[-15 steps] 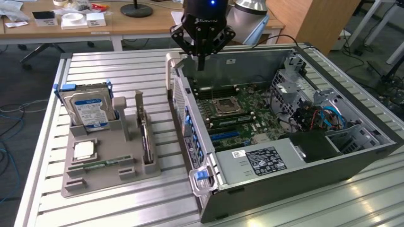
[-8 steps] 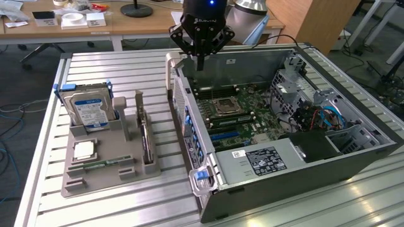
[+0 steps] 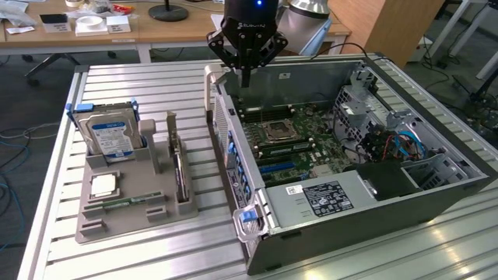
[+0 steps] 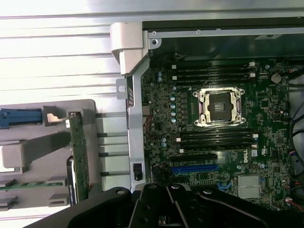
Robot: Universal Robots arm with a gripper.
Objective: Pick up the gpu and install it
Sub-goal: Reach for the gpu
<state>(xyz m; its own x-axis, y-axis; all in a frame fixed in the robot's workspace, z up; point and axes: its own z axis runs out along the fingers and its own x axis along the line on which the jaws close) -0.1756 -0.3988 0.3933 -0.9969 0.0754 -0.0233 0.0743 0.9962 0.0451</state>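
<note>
The gpu (image 3: 179,175) stands on edge in a slot of the grey holder (image 3: 116,224) on the exterior view's left, thin and dark with a brownish board side. The wrist view shows its board edge (image 4: 80,159) beside the open computer case. My gripper (image 3: 245,80) hangs high over the case's back left corner, well away from the gpu, shut with nothing between its fingers. Its black body (image 4: 166,209) shows in the wrist view. The motherboard (image 3: 288,137) lies exposed inside the case, with a blue expansion slot (image 4: 194,168).
The open tower case (image 3: 435,198) lies on its side on the slatted metal table (image 3: 140,87). The grey holder also carries a blue-labelled hard drive (image 3: 109,137), a processor chip (image 3: 104,185) and a green memory stick (image 3: 125,203). A wooden desk (image 3: 93,35) stands behind.
</note>
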